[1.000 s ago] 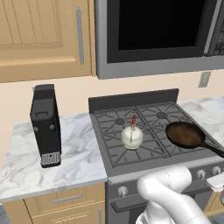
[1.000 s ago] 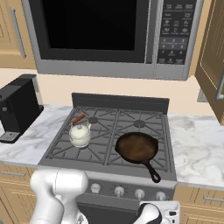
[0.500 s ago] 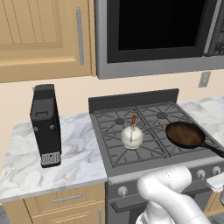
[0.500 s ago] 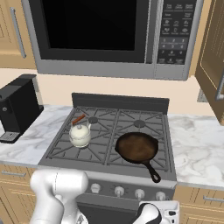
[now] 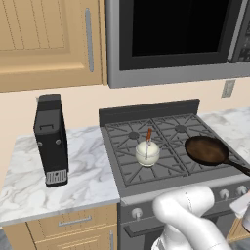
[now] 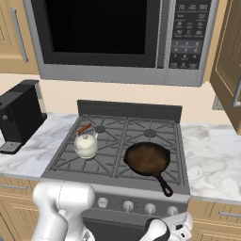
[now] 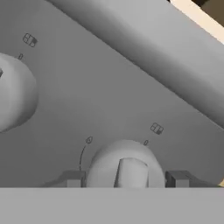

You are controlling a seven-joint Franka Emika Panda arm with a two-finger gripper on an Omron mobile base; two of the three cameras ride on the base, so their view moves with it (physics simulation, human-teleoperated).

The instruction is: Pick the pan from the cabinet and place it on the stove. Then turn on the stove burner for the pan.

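On the stove (image 5: 146, 168), seen from the left base camera, the pan (image 5: 206, 149) sits on the front right grate, its handle reaching off toward the steel front, where the knobs wait; a white cup (image 5: 147, 153) occupies the front left grate, well apart from it.

From the right base camera, the pan (image 6: 147, 158) rests centred over its burner, with bare marble surface (image 6: 212, 150) beside the range and the open cabinet (image 6: 230, 61) door above.

At the hand camera, the tool (image 7: 126, 179) straddles a round silver knob (image 7: 124, 166), fingers apart either side, apparently poised to close and twist; a neighbouring knob (image 7: 15, 92) stands clear.
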